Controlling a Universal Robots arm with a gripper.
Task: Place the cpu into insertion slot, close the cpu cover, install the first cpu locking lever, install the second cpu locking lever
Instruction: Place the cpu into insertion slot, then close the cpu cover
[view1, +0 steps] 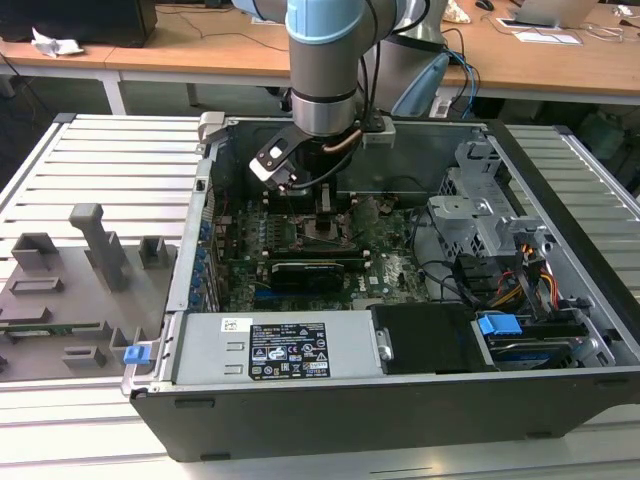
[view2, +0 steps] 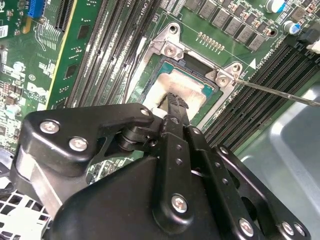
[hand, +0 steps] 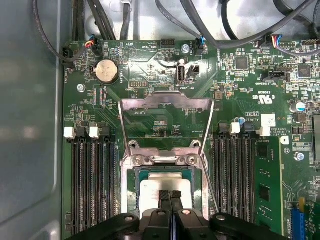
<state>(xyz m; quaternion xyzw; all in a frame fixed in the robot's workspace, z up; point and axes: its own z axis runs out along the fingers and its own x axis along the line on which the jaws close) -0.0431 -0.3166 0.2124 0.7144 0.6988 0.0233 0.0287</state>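
in the exterior view the open case (view1: 400, 410) sits mid-table (view1: 110, 150), with the fixture tray (view1: 60, 300) at its nine o'clock. reading the case as a dial, my gripper (view1: 325, 212) sits on the board near eleven. the graphics card (view1: 315, 270) is just at my six, the power supply (view1: 270, 350) beyond it, the drive cage (view1: 480, 215) off at three. in the first wrist view the cpu (hand: 165, 182) lies in the insertion slot (hand: 128, 187), right under my gripper. the cpu cover (hand: 165, 103) stands open past the slot's hinge edge, and memory slots (hand: 87, 185) flank both sides.
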